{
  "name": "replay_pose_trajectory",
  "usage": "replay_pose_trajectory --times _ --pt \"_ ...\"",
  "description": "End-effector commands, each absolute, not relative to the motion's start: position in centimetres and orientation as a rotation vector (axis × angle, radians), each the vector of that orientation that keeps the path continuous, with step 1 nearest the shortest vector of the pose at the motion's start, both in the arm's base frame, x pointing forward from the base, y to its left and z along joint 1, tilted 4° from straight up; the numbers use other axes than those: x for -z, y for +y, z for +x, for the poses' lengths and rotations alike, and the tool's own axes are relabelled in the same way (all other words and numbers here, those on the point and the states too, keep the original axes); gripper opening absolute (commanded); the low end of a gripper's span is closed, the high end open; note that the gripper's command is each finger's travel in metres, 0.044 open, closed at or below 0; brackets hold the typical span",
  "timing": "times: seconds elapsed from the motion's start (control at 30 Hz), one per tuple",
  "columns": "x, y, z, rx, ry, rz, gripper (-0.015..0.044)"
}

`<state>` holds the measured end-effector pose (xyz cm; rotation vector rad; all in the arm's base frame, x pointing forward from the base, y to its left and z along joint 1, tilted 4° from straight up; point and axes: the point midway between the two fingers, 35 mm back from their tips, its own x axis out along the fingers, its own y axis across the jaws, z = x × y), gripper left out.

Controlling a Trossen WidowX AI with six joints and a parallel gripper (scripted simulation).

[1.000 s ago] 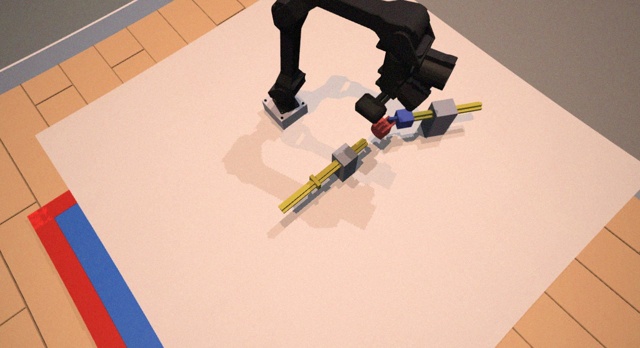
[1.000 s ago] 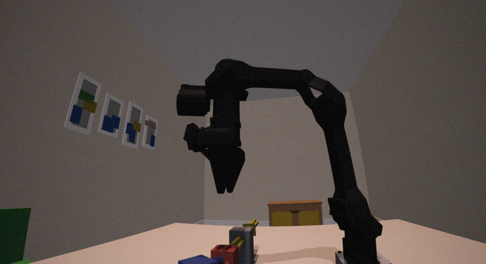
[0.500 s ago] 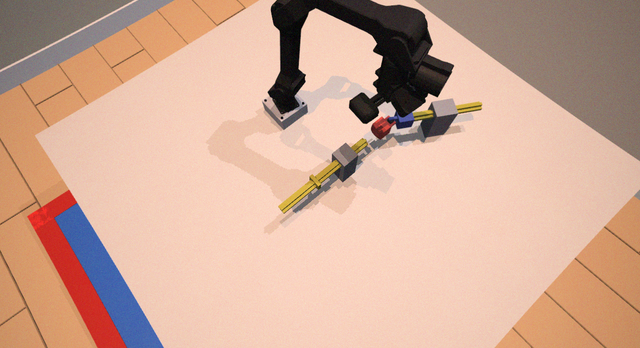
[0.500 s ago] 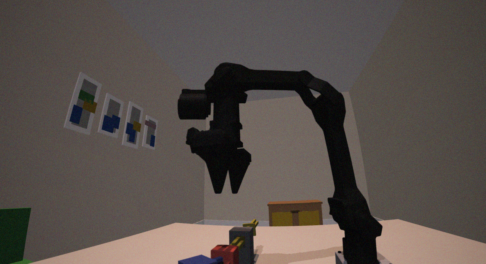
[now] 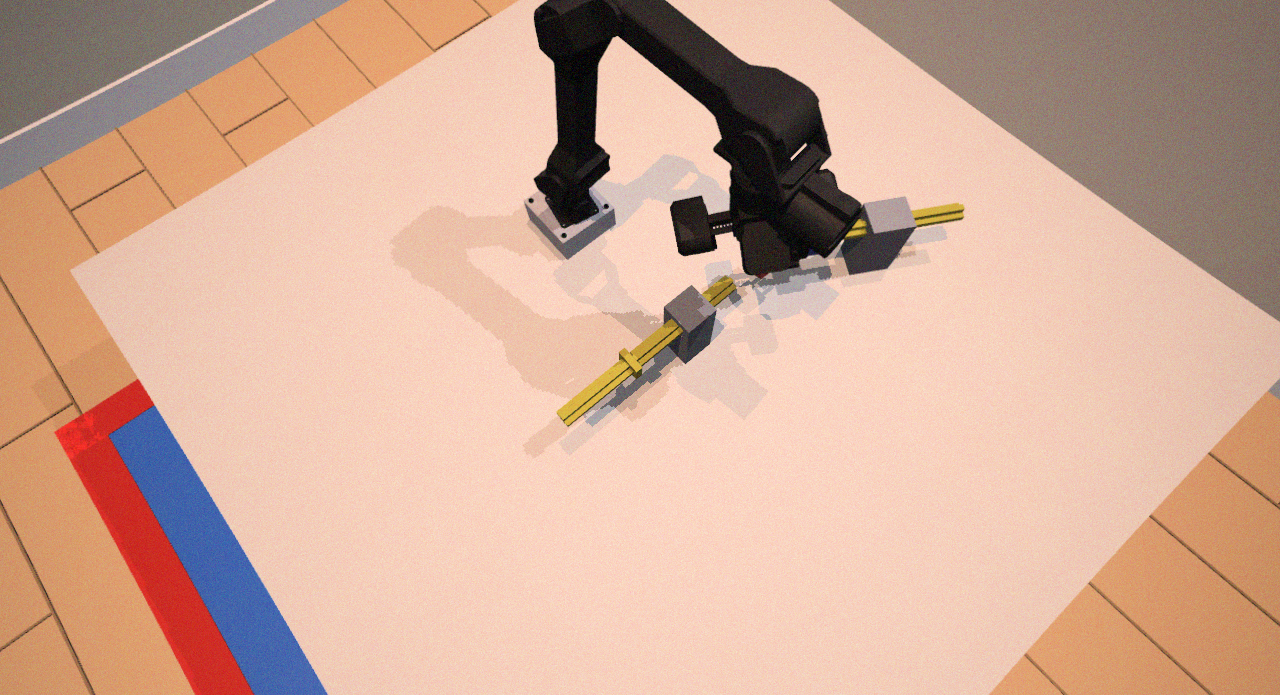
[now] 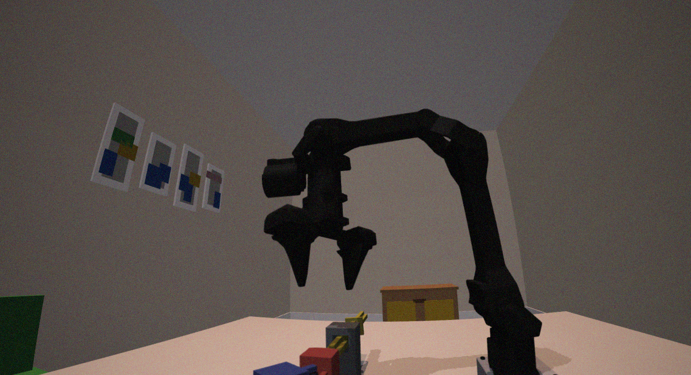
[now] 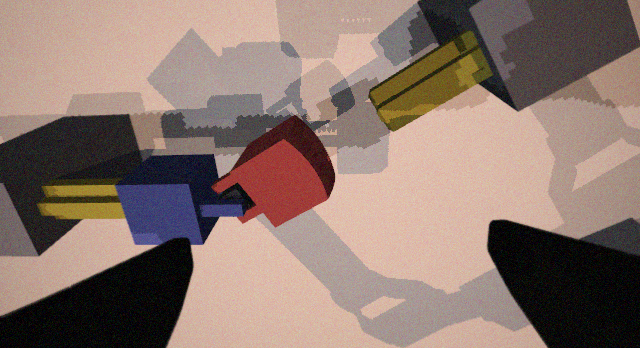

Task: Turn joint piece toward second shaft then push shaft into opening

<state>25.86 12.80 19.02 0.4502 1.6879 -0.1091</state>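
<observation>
Tool (image 6: 325,287) (image 7: 341,243) spread wide, nothing pinched, above the table (image 5: 850,476) (image 6: 202,341) (image 7: 440,173); red joint piece (image 6: 318,358) (image 7: 287,180) between blue piece (image 6: 282,369) (image 7: 160,213) and the second shaft's near end (image 6: 338,342) (image 7: 430,83), grey block (image 5: 689,319) (image 6: 344,343) (image 7: 555,43) around that shaft

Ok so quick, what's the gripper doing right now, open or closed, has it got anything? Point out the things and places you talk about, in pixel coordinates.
Gripper (image 6: 325,287) (image 7: 341,243): open wide, holding nothing, up above the red joint piece (image 6: 318,359) (image 7: 287,180).
</observation>
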Motion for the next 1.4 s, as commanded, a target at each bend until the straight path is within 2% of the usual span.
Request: replay_pose_trajectory --times 0.0,0.87,1.23,1.37 --pt "-18.6 12.2 26.0 0.185 1.704 0.579 0.0440" --pt "-15.7 7.5 26.7 0.742 1.729 1.426 0.0440" --pt "-15.6 7.3 26.8 0.754 1.726 1.447 0.0440" --pt "-15.4 4.9 28.3 0.711 1.687 1.409 0.0440"
